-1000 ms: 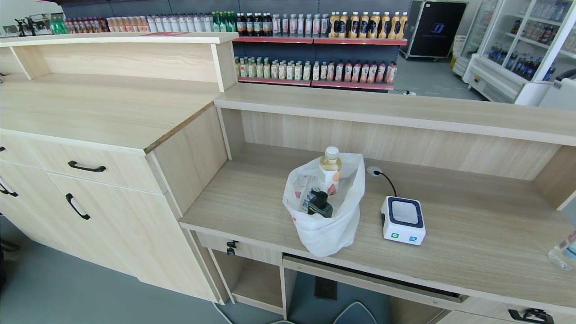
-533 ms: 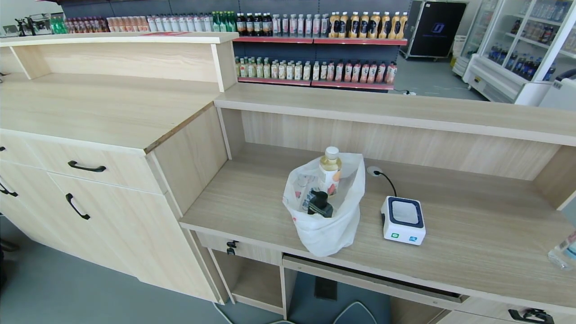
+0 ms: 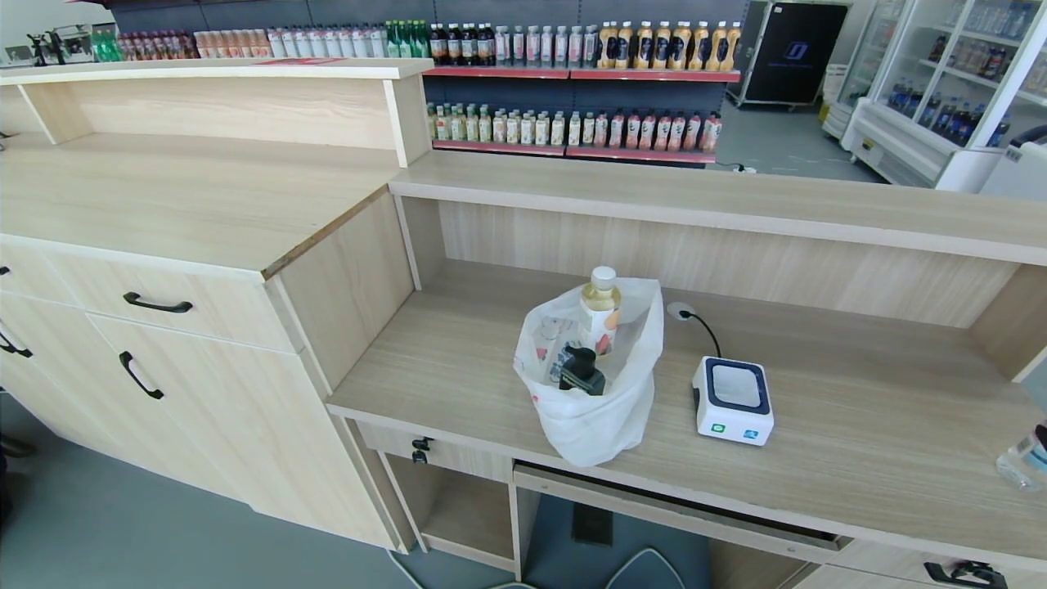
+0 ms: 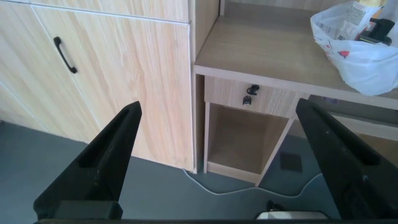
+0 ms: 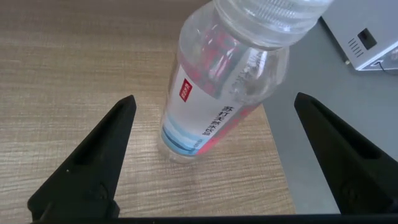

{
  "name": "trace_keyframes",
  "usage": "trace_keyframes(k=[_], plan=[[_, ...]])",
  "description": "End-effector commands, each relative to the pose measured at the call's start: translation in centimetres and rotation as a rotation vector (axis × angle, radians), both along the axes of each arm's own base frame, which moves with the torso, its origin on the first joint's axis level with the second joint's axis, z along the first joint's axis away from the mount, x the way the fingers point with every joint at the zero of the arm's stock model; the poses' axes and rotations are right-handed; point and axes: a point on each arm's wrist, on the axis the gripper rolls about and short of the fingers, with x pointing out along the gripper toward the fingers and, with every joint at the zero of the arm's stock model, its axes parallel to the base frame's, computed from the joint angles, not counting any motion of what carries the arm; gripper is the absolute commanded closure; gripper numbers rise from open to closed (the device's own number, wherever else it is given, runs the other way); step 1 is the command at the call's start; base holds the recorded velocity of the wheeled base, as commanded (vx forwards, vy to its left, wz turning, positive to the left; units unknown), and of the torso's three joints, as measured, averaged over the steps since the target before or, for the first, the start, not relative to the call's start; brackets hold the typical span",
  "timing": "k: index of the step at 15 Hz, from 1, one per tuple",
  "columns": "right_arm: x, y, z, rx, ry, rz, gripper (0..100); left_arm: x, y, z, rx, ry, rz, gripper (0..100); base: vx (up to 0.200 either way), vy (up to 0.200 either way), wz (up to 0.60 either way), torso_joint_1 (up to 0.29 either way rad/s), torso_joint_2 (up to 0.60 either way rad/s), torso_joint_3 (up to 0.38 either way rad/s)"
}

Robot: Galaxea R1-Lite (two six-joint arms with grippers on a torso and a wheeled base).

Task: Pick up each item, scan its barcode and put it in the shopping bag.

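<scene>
A white shopping bag (image 3: pixel 590 413) stands on the wooden counter (image 3: pixel 859 409). A juice bottle (image 3: pixel 601 315) and a black-topped item (image 3: pixel 581 370) poke out of it. To its right sits the white barcode scanner (image 3: pixel 732 399). A clear water bottle (image 3: pixel 1022 460) with a red and blue label stands at the counter's right edge. My right gripper (image 5: pixel 215 104) is open just above this water bottle (image 5: pixel 231 71), one finger on each side, not touching. My left gripper (image 4: pixel 217 134) hangs open and empty above counter height, left of the shopping bag (image 4: pixel 357 46).
A taller cabinet (image 3: pixel 188 204) with black handles adjoins the counter on the left. A raised ledge (image 3: pixel 720 200) runs along the back. The scanner's cable (image 3: pixel 705 329) goes into a hole behind it. An open knee space (image 4: pixel 239 140) lies under the counter.
A dark shape has edged in over the water bottle at the head view's right edge. The bag, scanner and bagged items have not moved.
</scene>
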Motion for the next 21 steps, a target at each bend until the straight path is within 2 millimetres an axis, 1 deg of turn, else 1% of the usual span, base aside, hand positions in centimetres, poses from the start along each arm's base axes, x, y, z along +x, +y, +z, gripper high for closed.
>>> trace_keyframes(k=[1, 8, 12, 21], plan=[[0.5, -0.1, -0.2, -0.002, -0.001, 0.007, 0, 0.0, 0.0, 0.0, 0.0, -0.002, 0.0, 0, 0.0, 0.0, 0.0, 0.0, 0.0, 0.0], [1.6, 0.3, -0.9, 0.003, 0.005, 0.034, 0, 0.0, 0.0, 0.0, 0.0, 0.0, 0.0, 0, 0.0, 0.0, 0.0, 0.0, 0.0, 0.0], [2.0, -0.3, -0.9, -0.01, -0.004, 0.035, 0, 0.0, 0.0, 0.0, 0.0, 0.0, 0.0, 0, 0.0, 0.0, 0.0, 0.0, 0.0, 0.0], [3.1, -1.5, -2.0, -0.017, -0.012, 0.036, 0, 0.0, 0.0, 0.0, 0.0, 0.0, 0.0, 0, 0.0, 0.0, 0.0, 0.0, 0.0, 0.0]])
